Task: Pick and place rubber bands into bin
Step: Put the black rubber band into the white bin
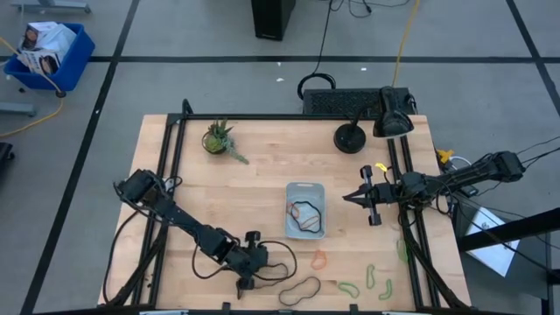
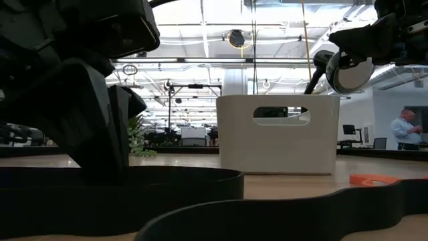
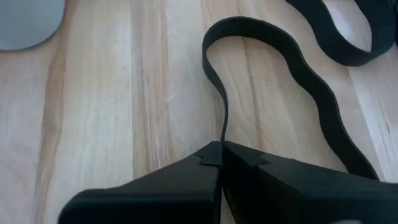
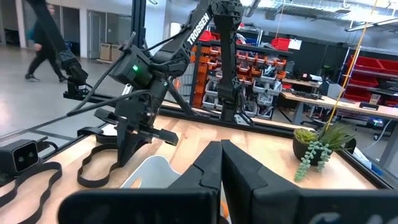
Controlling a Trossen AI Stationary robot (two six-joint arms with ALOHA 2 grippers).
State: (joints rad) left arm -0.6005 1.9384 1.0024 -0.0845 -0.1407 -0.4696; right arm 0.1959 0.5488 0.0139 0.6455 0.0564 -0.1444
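My left gripper (image 1: 248, 278) stands near the table's front edge, fingers down, shut on a wavy black rubber band (image 3: 273, 50) that lies on the wood (image 1: 284, 262). A second black band (image 1: 299, 290) lies just nearer the front edge. The pale blue-grey bin (image 1: 304, 210) sits mid-table with dark and orange bands inside. An orange band (image 1: 318, 259) and several green bands (image 1: 371, 276) lie on the table to the right. My right gripper (image 1: 350, 199) hovers shut and empty just right of the bin. My left gripper pinches one strand of the black band (image 3: 222, 134) between its two fingers, at the loop's near end. The fingers come from above, pointing down. The pinched strand stands on edge, and the rest of the loop (image 3: 323, 106) lies on the table.
A small potted plant (image 1: 219, 138) stands at the back left, and a black round stand base (image 1: 350, 137) at the back right. Black frame rails run along the table's left and right sides. A bright blue crate (image 1: 48, 52) is on the floor beyond.
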